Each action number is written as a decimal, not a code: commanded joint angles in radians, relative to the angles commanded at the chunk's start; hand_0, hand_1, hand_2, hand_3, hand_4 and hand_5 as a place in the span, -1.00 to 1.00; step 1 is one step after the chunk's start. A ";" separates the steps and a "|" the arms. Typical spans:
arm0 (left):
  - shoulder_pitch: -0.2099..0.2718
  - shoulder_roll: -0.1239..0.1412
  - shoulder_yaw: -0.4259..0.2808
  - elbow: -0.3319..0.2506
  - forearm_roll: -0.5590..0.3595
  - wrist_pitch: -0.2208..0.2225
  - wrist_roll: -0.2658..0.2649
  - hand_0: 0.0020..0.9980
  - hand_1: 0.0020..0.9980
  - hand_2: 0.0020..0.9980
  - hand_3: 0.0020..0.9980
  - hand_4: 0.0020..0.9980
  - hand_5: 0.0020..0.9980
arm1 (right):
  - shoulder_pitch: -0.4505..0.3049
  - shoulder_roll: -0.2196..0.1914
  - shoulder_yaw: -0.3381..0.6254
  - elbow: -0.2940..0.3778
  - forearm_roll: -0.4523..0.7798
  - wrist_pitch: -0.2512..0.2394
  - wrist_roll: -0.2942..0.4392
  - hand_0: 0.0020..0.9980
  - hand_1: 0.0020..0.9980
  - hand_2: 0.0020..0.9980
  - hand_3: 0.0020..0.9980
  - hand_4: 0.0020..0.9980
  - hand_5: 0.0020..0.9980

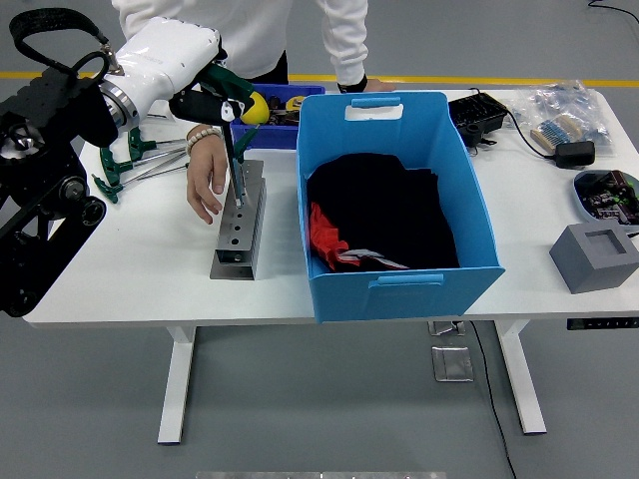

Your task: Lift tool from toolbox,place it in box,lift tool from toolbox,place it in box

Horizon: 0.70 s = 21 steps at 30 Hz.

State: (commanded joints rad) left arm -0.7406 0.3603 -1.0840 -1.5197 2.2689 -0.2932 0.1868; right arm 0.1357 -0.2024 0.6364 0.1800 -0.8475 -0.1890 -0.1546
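Note:
My left hand (213, 100), black fingers on a white forearm, is shut on the green handle of a T-handle tool (233, 160). The thin shaft hangs down, and its tip is in the air above the grey metal tool block (236, 244). The big blue box (479, 220) stands just right of the block, with black and red cloth (384, 210) inside. A person at the far side rests one hand (205, 185) on the table left of the block, and the other hand behind the blue box.
Several green-handled tools (130, 165) lie on the table at the left. A small blue bin (262, 135) with a yellow item stands behind the block. On the right are black devices (477, 115), a bowl (607, 193) and a grey cube (596, 256).

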 joint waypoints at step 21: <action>-0.107 -0.155 0.209 0.052 -0.129 0.132 -0.078 -0.60 -0.99 -0.91 -0.76 0.40 -0.16 | 0.002 0.001 -0.039 0.000 0.021 -0.001 0.000 0.25 0.24 0.36 0.06 0.57 0.14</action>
State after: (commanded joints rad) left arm -0.8481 0.2052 -0.8755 -1.4681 2.1403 -0.1611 0.1088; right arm 0.1376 -0.2017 0.5979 0.1800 -0.8264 -0.1900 -0.1550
